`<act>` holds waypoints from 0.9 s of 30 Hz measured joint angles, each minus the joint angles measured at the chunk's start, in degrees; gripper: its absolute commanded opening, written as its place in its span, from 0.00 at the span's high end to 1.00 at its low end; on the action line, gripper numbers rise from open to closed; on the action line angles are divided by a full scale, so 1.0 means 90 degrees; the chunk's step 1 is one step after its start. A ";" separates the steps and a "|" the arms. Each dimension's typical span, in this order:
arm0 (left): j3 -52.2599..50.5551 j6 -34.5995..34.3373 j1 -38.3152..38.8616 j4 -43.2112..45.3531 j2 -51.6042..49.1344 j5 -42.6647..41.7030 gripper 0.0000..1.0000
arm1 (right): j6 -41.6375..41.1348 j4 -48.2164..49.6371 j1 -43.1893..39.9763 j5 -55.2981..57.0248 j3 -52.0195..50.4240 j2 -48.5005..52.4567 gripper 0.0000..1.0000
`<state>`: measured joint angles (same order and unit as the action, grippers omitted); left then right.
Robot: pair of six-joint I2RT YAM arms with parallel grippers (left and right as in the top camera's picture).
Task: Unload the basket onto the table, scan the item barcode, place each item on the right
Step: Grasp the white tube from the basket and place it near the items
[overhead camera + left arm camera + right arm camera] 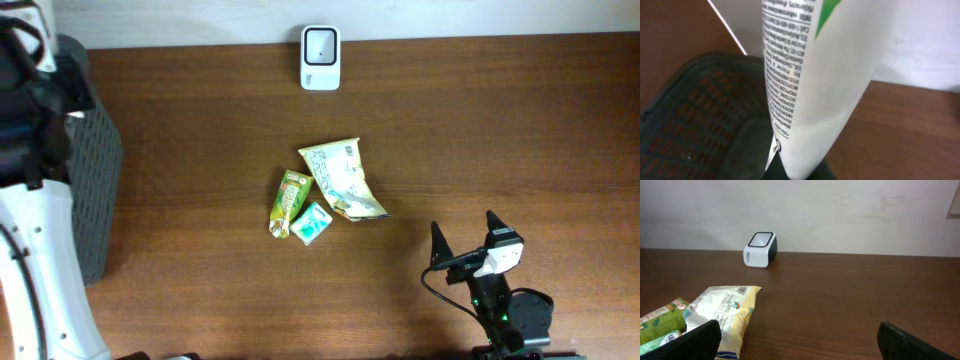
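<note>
A white tube with black small print and a green mark fills the left wrist view. My left gripper is shut on its lower end and holds it above the dark basket. No barcode shows on the side facing me. The white scanner with its dark window stands at the table's far edge, also in the right wrist view as the scanner. My right gripper rests near the front right, open and holding nothing, its fingertips wide apart.
A pale yellow snack bag, a green packet and a small teal packet lie mid-table. The grey mesh basket stands at the left edge under the left arm.
</note>
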<state>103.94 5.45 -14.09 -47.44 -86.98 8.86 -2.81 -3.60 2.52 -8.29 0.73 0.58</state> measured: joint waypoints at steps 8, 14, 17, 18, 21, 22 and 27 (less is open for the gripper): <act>-0.0500 -0.0775 0.2108 -0.1423 -0.0923 -0.0328 1.00 | 0.0000 -0.0002 0.0000 0.0000 0.0000 0.0000 0.01; -0.1457 -0.1285 0.2601 -0.1547 -0.2948 -0.0622 1.00 | -0.0002 -0.0002 0.0000 0.0000 0.0000 0.0000 0.01; -0.1462 -0.1358 0.2880 -0.1477 -0.3342 -0.1183 1.00 | 0.0000 -0.0002 0.0000 0.0000 0.0000 0.0000 0.01; -0.1462 -0.1377 0.3024 -0.1469 -0.3419 -0.1285 0.92 | 0.0002 0.0000 0.0000 0.0000 0.0000 0.0000 0.01; -0.1462 -0.1443 0.3572 -0.1464 -0.3626 -0.1462 0.01 | 0.0000 -0.0002 0.0000 0.0000 0.0000 0.0000 0.01; -0.1462 -0.1416 0.3696 -0.1462 -0.3650 -0.1494 0.01 | 0.0000 0.0000 0.0000 0.0000 0.0000 0.0000 0.01; -0.1175 -0.1447 0.4000 -0.1642 -0.3660 -0.1634 0.01 | 0.0000 -0.0002 0.0000 0.0000 0.0000 0.0000 0.01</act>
<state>93.36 -7.57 21.91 -62.22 -119.92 -5.85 -2.81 -3.62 2.52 -8.29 0.73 0.58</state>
